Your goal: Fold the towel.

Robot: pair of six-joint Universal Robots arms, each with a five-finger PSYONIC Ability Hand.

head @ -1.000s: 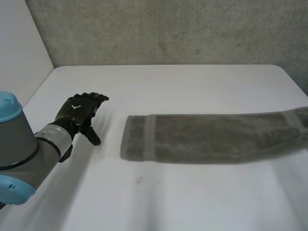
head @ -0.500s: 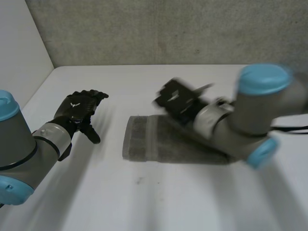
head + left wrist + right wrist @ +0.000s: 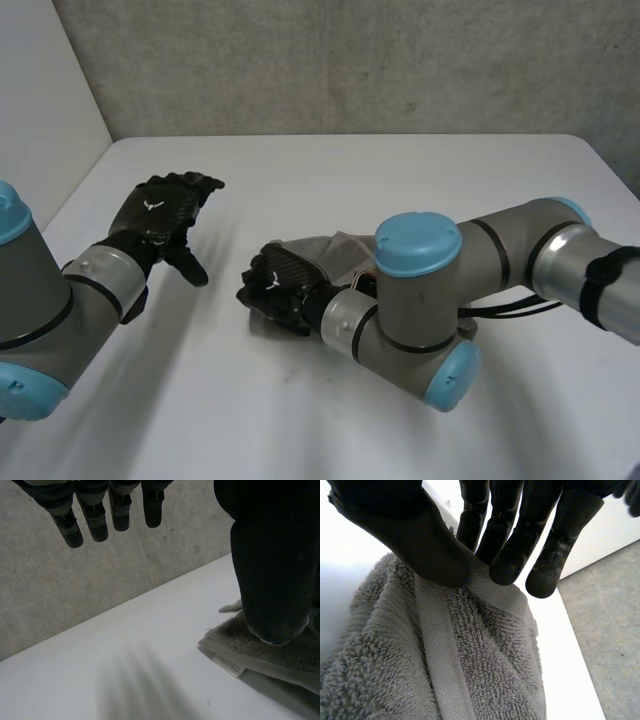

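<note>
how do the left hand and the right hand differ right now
The left hand is open with straight fingers, while the right hand pinches the towel between thumb and fingers. The left hand holds nothing and is apart from the towel; the right hand is at the towel's end, where the cloth is gathered. Both are black and over the white table.

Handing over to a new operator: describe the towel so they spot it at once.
On the white table, look near its middle. The towel is the bunched grey terry cloth pinched in the right hand; the open left hand nearby holds nothing.
</note>
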